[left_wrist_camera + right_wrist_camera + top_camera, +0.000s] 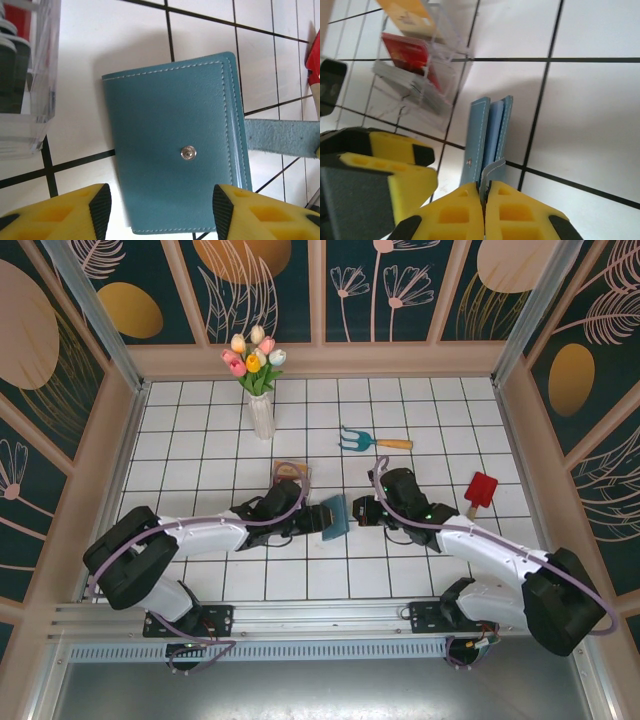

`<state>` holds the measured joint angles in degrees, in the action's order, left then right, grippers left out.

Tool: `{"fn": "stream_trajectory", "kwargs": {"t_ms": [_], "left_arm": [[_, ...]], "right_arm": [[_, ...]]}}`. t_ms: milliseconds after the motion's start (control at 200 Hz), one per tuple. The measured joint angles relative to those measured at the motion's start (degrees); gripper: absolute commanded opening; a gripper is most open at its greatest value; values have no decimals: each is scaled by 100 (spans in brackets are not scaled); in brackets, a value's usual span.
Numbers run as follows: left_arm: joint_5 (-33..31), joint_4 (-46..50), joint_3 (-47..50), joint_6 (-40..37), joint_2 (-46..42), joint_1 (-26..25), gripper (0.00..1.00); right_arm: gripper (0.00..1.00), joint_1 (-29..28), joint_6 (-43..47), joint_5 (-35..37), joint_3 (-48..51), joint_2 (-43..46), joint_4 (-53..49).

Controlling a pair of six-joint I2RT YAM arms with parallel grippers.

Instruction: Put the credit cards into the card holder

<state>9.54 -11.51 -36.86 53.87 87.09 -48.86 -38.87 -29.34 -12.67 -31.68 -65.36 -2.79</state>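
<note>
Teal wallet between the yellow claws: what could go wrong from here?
The right gripper is shut on only the thin teal strap of the teal leather folding wallet; a pull might slip it free.
The left gripper is open around the wallet, so it could be dragged instead of unfolding.
The clear plastic tray of coloured cards stands close and might get bumped.

Teal card holder [172, 150] tilted up on edge, seemingly between spread jaws.
</note>
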Motion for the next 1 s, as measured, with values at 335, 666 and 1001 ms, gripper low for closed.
{"fn": "stream_trajectory", "kwargs": {"t_ms": [335,666,1001], "left_arm": [[26,48,-160,-173,-17,0,70],[68,164,-372,-326,24,0,72],[15,461,-538,-426,278,0,64]], "right_arm": [[8,0,98,-514,0,39,131],[9,0,96,-688,0,39,286],[9,7,96,-693,0,39,302]]}}
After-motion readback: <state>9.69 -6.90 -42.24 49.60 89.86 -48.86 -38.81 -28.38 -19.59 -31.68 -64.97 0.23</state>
